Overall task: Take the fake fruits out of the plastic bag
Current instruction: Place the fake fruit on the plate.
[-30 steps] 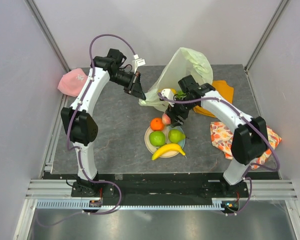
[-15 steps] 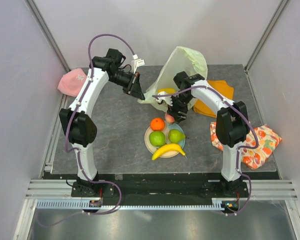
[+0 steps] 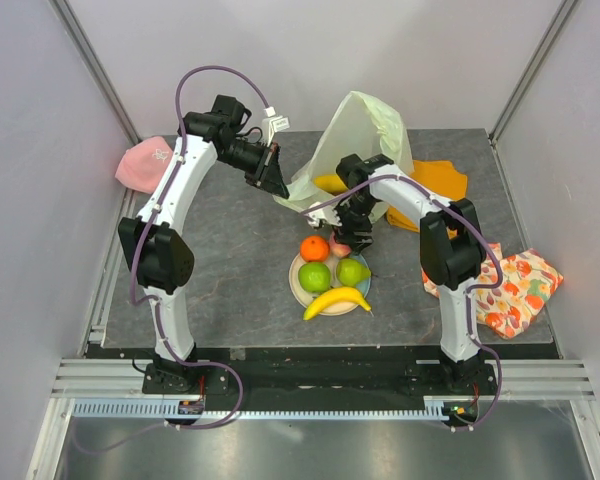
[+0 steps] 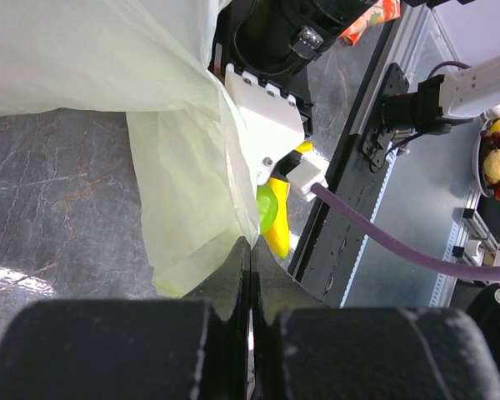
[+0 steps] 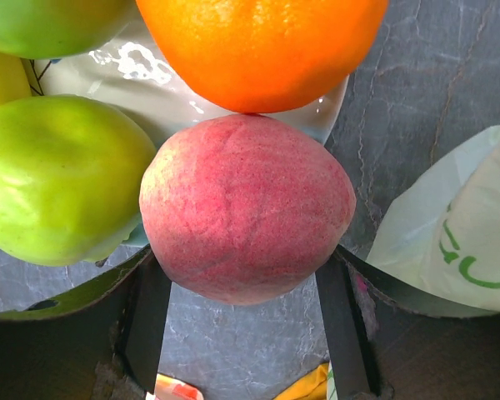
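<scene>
My left gripper (image 3: 273, 182) is shut on the edge of the pale yellow-green plastic bag (image 3: 365, 135), lifting its mouth; the pinched bag edge (image 4: 192, 167) shows in the left wrist view at my left gripper (image 4: 250, 247). A yellow fruit (image 3: 330, 183) lies inside the bag. My right gripper (image 3: 342, 241) is shut on the pink peach (image 5: 246, 217), just beside the plate rim (image 5: 183, 92). On the plate (image 3: 298, 290) lie an orange (image 3: 314, 248), a green apple (image 3: 315, 277), a pear (image 3: 353, 271) and a banana (image 3: 337, 298).
A pink cap (image 3: 143, 163) sits at the far left. An orange cloth (image 3: 440, 183) lies to the right of the bag, and a patterned cloth (image 3: 518, 285) at the right. Walls close in the table on three sides.
My right gripper has lowered the peach toward the plate, and its arm has swung left. The left gripper has held still on the bag.
</scene>
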Robot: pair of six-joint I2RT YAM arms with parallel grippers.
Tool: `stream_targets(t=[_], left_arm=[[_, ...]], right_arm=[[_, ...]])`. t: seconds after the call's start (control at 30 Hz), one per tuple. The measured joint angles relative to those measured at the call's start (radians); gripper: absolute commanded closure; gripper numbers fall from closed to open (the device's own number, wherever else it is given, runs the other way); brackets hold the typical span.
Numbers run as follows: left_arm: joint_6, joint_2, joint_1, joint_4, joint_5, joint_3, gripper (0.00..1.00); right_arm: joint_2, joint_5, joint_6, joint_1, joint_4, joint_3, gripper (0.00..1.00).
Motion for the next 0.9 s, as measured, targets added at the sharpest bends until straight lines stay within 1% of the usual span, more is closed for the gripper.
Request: stream_targets(t=[0.23, 0.43, 0.47, 0.9], left_arm=[[0.000, 0.000, 0.000, 0.001, -0.008, -0.002, 0.98], [0.000, 0.000, 0.000, 0.000, -0.021, -0.007, 0.98], [0.000, 0.000, 0.000, 0.000, -0.021, -0.007, 0.98], [0.000, 0.010, 0.000, 0.001, -0.021, -0.006, 0.98]], right_arm=[[0.013, -0.001, -0.038, 0.010, -0.006, 0.000, 0.34], [0.016, -0.002, -0.045, 0.021, -0.011, 0.000, 0.23], [0.018, -0.002, -0.045, 0.024, -0.011, 0.000, 0.02], [0.023, 0.006, -0.051, 0.025, -0.007, 0.000, 0.02]])
